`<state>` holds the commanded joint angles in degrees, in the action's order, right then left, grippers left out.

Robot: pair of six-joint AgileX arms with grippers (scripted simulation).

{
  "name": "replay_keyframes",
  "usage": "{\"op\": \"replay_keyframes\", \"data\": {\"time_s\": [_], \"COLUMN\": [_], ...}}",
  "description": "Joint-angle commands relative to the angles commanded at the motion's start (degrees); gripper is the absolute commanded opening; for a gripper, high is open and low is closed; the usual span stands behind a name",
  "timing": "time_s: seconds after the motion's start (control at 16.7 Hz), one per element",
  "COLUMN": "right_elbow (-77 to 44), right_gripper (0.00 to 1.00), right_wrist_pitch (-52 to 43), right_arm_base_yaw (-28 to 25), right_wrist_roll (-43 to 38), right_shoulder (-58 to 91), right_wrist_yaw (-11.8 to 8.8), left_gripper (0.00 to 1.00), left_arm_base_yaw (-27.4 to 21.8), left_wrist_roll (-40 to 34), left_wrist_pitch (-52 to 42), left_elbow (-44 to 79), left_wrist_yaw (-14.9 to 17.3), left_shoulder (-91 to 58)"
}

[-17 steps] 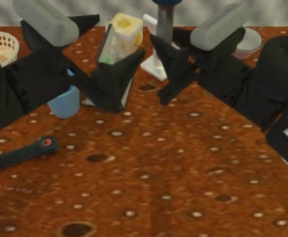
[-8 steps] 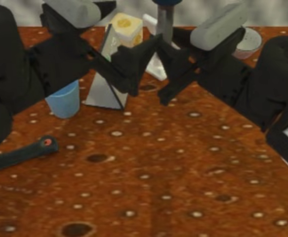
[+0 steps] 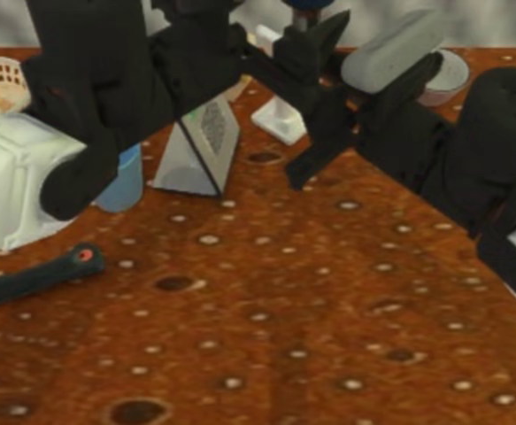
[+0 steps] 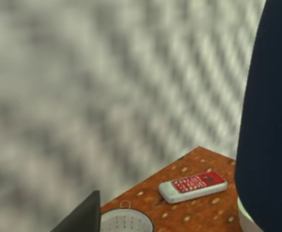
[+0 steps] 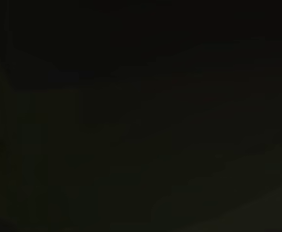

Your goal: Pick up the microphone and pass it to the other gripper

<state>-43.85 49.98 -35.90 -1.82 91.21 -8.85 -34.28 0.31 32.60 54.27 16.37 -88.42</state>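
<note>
One brown tabletop [image 3: 266,336] carries two black AgileX arms, two pincers and one microphone [image 3: 304,5]. The microphone is at the far middle edge of the top view. Its long axis runs from near to far, with the dark foam head at the far end and the grey handle nearer. The left pincer [image 3: 302,53] reaches in from the microphone's left and covers its handle. The right pincer [image 3: 315,133] sits just nearer than the microphone, to its right. I cannot tell whether either pincer is gripping. The right wrist view is dark.
</note>
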Motion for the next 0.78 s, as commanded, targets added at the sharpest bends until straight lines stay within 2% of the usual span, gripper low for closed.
{"op": "replay_keyframes", "data": {"time_s": [0.18, 0.78], "right_elbow": [0.0, 0.0], "right_gripper": [0.0, 0.0], "right_wrist_pitch": [0.0, 0.0], "right_arm_base_yaw": [0.0, 0.0], "right_wrist_roll": [0.0, 0.0], "right_shoulder": [0.0, 0.0], "right_wrist_yaw": [0.0, 0.0], "left_gripper": [1.0, 0.25], "left_arm_base_yaw": [0.0, 0.0], "left_wrist_roll": [0.0, 0.0], "left_wrist_pitch": [0.0, 0.0], "left_elbow": [0.0, 0.0], "left_wrist_yaw": [0.0, 0.0], "left_shoulder": [0.0, 0.0]}}
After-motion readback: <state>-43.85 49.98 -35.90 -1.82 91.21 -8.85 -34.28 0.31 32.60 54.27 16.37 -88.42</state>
